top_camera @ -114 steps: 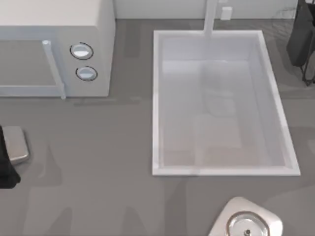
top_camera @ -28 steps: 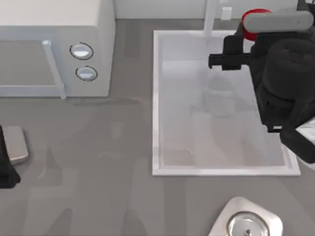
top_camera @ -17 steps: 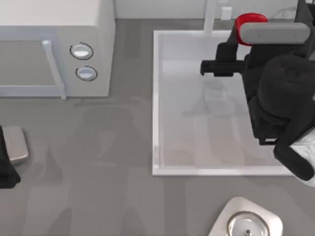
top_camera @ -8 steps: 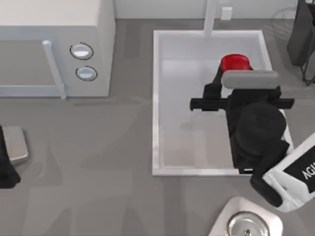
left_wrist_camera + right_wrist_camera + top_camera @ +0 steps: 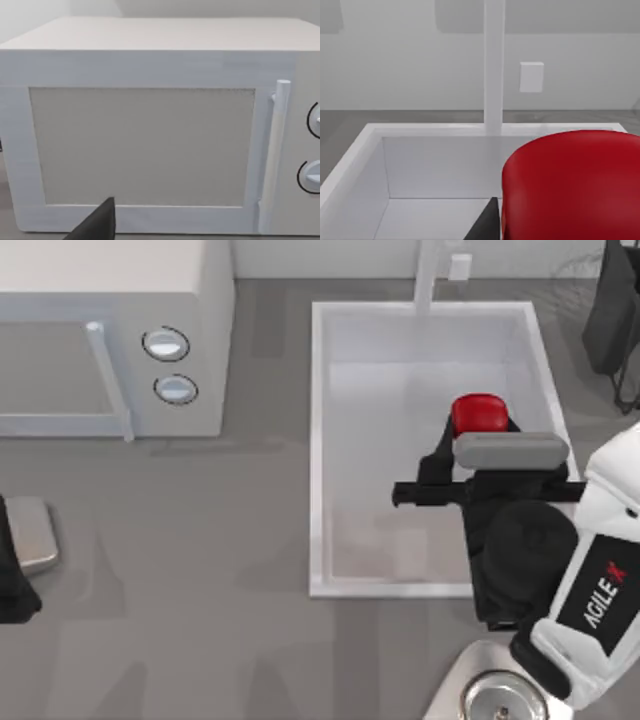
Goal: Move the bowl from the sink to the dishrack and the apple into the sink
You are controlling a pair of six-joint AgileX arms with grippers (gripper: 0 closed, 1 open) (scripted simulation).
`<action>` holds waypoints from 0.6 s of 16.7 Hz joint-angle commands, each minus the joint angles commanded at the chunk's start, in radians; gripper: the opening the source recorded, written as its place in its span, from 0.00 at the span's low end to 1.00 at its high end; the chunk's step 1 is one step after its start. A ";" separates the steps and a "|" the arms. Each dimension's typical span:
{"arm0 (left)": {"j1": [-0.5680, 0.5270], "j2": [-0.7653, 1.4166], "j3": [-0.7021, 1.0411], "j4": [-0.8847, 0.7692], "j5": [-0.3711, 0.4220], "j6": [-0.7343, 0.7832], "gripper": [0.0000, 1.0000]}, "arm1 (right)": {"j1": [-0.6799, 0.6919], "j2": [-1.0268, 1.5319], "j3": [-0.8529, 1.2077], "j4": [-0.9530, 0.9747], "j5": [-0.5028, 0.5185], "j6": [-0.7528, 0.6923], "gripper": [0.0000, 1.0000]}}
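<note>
1 apple [image 5: 477, 415], 1 sink [image 5: 318, 450], 1 microwave [image 5: 110, 300]

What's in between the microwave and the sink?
Nothing: in the top view, bare grey table lies between the microwave and the sink.

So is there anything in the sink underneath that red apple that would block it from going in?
Nothing visible does. The apple sits at the right gripper over the sink, whose visible floor below looks bare.

The worktop [image 5: 200, 540] is viewed from above at a slant. The microwave [image 5: 150, 125] is faced head-on, at close range, by the left wrist camera. The sink [image 5: 375, 150] and faucet [image 5: 494, 65] (both shared with the top view) are seen low and close from the right wrist.
</note>
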 joint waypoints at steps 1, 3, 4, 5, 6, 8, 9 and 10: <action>0.000 0.000 0.000 0.000 0.000 0.000 1.00 | 0.000 0.000 0.000 0.000 0.000 0.000 0.00; 0.000 0.000 0.000 0.000 0.000 0.000 1.00 | 0.000 0.000 0.000 0.000 0.000 0.000 0.08; 0.000 0.000 0.000 0.000 0.000 0.000 1.00 | 0.000 0.000 0.000 0.000 0.000 0.000 0.15; 0.000 0.000 0.000 0.000 0.000 0.000 1.00 | 0.000 0.000 0.000 0.000 0.000 0.000 0.23; 0.000 0.000 0.000 0.000 0.000 0.000 1.00 | 0.000 0.000 0.000 0.000 0.000 0.000 0.30; 0.000 0.000 0.000 0.000 0.000 0.000 1.00 | 0.000 0.000 0.000 0.000 0.000 0.000 0.45; 0.000 0.000 0.000 0.000 0.000 0.000 1.00 | 0.000 0.000 0.000 0.000 0.000 0.000 0.53; 0.000 0.000 0.000 0.000 0.000 0.000 1.00 | 0.000 0.000 0.000 0.000 0.000 0.000 0.60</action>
